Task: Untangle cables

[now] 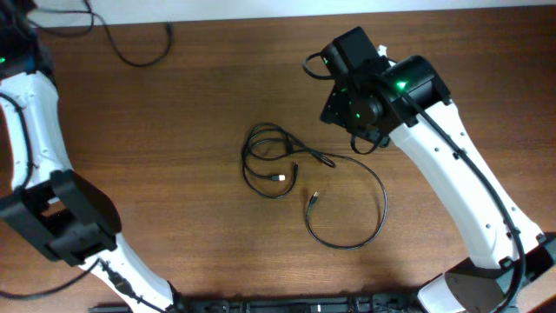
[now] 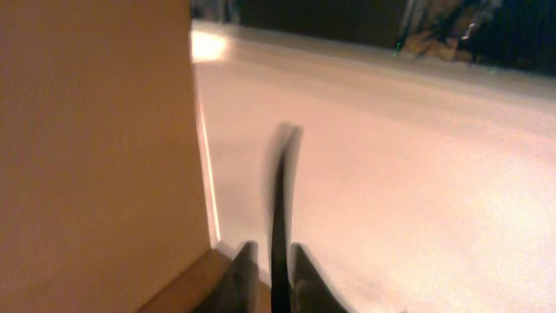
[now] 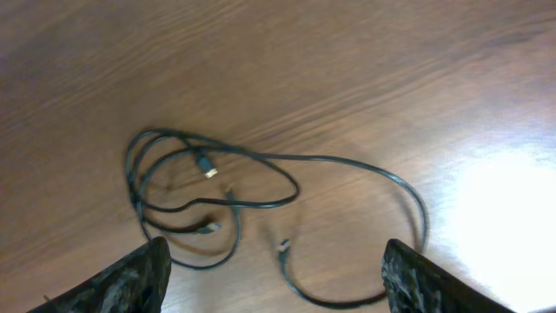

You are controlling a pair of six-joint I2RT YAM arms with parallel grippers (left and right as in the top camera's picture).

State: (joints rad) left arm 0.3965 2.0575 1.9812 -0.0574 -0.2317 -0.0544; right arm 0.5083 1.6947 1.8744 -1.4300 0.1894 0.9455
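Nothing legible in any view: no lettering, brand, number or sign on the cables [image 1: 280, 177], on the bench [image 1: 174, 174], or on the white casing of either arm.

White arms [image 1: 452, 165], black joints [image 1: 61, 213]; green lights [image 1: 401, 85].
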